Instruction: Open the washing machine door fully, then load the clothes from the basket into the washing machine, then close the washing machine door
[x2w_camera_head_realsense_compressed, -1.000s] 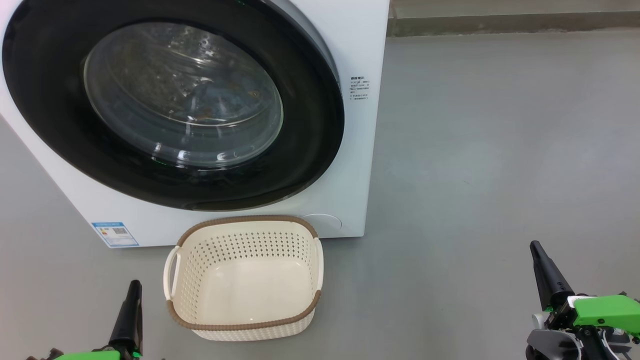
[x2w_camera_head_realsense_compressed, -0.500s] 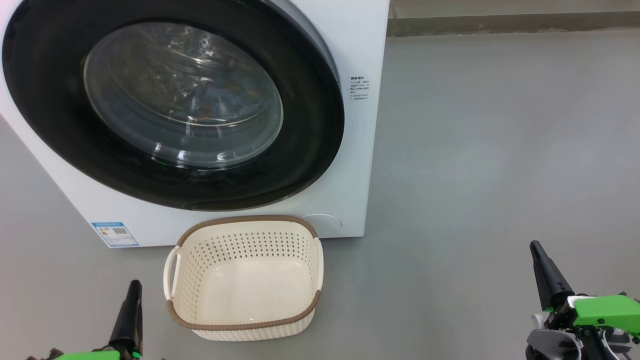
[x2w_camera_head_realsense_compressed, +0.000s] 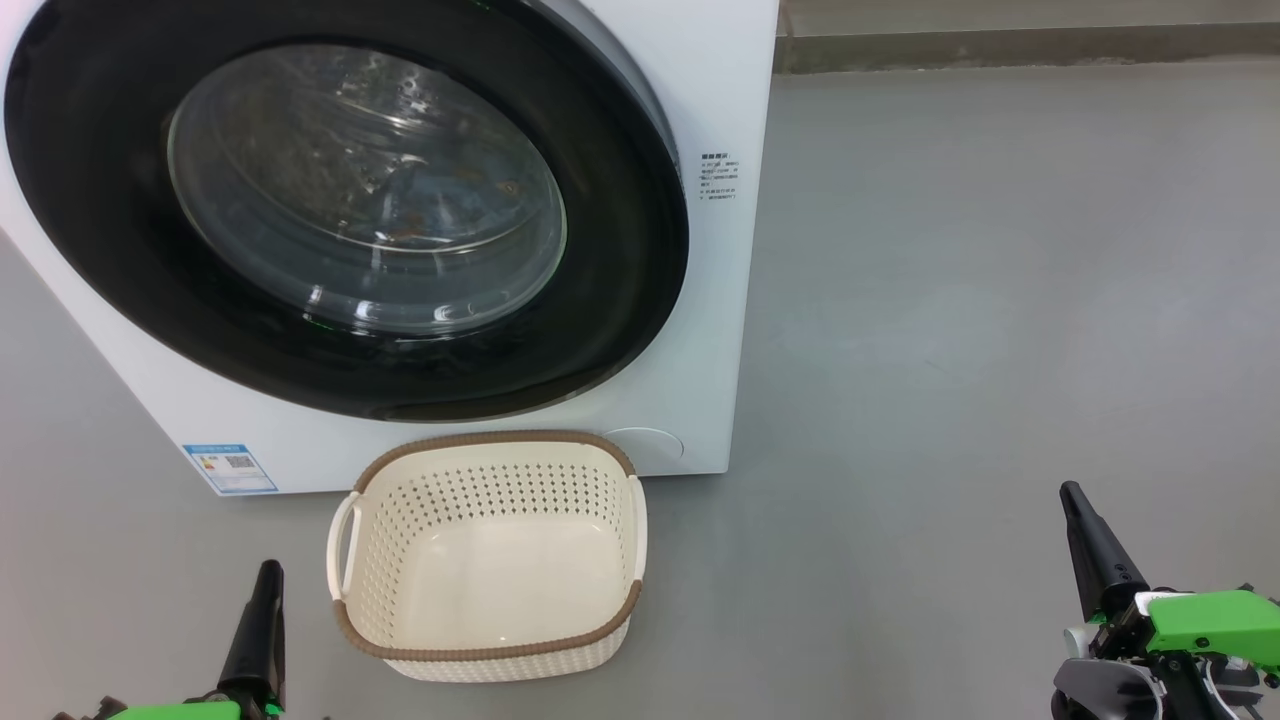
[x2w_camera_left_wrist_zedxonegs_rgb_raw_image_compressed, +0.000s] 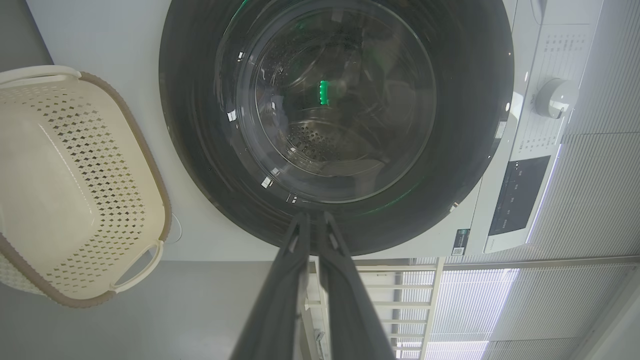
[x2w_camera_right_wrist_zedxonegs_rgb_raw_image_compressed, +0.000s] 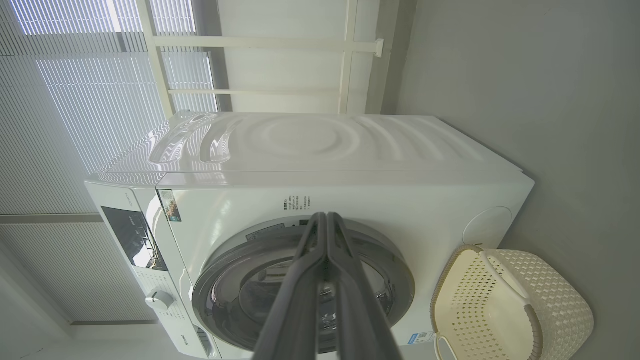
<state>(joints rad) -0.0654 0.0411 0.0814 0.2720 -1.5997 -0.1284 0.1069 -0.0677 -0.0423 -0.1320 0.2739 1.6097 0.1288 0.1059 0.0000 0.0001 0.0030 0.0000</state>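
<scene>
The white washing machine (x2w_camera_head_realsense_compressed: 722, 90) stands at the upper left. Its round black washing machine door (x2w_camera_head_realsense_compressed: 625, 300) lies flush against the front. Through the glass porthole I see bluish fabric with orange-brown marks, the clothes (x2w_camera_head_realsense_compressed: 420, 205), inside the drum. The cream basket (x2w_camera_head_realsense_compressed: 490, 441) sits on the floor just below the door, with nothing in it. My left gripper (x2w_camera_head_realsense_compressed: 268, 572) is shut, low and left of the basket. My right gripper (x2w_camera_head_realsense_compressed: 1070, 492) is shut, far to the right. In the wrist views the left gripper (x2w_camera_left_wrist_zedxonegs_rgb_raw_image_compressed: 312, 216) and right gripper (x2w_camera_right_wrist_zedxonegs_rgb_raw_image_compressed: 325, 216) both point at the door, fingers together.
Bare grey floor (x2w_camera_head_realsense_compressed: 1000, 300) stretches to the right of the machine up to a wall base strip (x2w_camera_head_realsense_compressed: 1000, 45). The machine's dial (x2w_camera_left_wrist_zedxonegs_rgb_raw_image_compressed: 555, 97) and dark control panel (x2w_camera_left_wrist_zedxonegs_rgb_raw_image_compressed: 520, 200) show in the left wrist view, with window blinds (x2w_camera_right_wrist_zedxonegs_rgb_raw_image_compressed: 75, 100) behind the machine.
</scene>
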